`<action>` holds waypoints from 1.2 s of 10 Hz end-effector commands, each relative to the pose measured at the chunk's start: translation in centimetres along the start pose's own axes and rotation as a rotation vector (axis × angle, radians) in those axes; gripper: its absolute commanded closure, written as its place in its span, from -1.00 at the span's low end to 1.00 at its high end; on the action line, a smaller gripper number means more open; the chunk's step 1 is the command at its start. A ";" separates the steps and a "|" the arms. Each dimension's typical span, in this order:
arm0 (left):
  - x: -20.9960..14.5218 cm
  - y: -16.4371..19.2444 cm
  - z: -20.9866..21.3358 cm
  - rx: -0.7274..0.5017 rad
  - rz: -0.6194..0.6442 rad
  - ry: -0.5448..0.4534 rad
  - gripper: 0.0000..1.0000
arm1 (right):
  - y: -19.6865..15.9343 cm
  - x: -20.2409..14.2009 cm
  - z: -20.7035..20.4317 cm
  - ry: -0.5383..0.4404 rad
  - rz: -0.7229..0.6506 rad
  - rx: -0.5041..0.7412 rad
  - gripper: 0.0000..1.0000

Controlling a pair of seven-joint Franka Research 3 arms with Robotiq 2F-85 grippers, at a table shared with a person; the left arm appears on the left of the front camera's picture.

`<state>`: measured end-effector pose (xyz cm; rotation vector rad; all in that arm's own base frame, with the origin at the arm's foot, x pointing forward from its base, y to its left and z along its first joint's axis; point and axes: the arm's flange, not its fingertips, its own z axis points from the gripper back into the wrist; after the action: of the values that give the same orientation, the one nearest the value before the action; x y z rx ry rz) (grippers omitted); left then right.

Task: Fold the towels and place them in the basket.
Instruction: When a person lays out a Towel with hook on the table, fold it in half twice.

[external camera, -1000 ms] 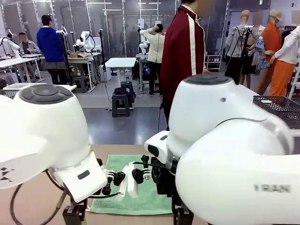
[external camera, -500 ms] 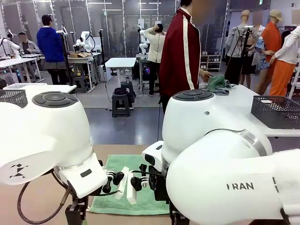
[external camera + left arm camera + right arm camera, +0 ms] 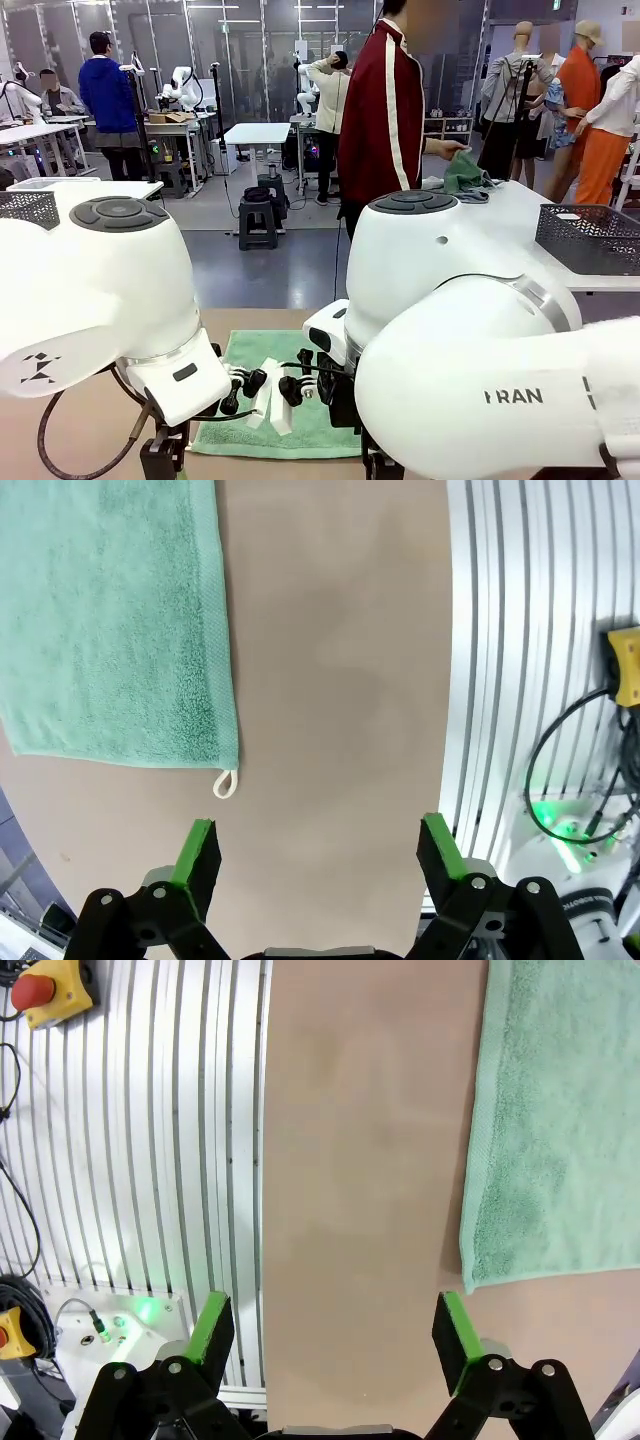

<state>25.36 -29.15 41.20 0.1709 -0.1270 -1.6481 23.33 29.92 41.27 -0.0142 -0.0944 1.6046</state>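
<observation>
Towel (image 3: 255,350), mint green, lies spread flat and unfolded on the brown desk (image 3: 330,680) between the two arms. Main risk, in my judgement: both end effectors hang over bare desk just beside the towel's edges, so a straight descent would close on nothing or nip only the hem, and the corner could slip free on the lift. Should one arm lift ahead of the other, the cloth would likely drag and skew rather than fold squarely. The small white loop (image 3: 226,783) at one corner could snag on a finger. Condition of the towel: thick terry pile, plain woven border, edges straight, no creases noted; it looks limp and will sag when raised. The left end effector (image 3: 320,845) has its green-padded fingers spread wide, holding nothing, near the corner with the loop. The right end effector (image 3: 332,1320) is likewise spread wide and empty, beside the opposite corner. A dark mesh basket (image 3: 590,235) stands well apart at the far right, not yet loaded.
</observation>
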 end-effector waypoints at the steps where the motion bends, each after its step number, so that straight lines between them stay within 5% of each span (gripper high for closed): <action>1: 0.0 1.4 -1.5 -0.040 0.010 0.008 -1.00 | -1.3 -0.3 -0.9 -0.019 -0.002 0.006 -1.00; 12: -1.5 5.9 -9.8 -0.127 0.001 -0.057 -1.00 | -7.3 -2.8 -9.7 0.048 0.024 0.010 -1.00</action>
<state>32.29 -27.94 33.42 0.0472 -0.0439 -1.6363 30.46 27.99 32.33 -0.0316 -0.0301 1.6046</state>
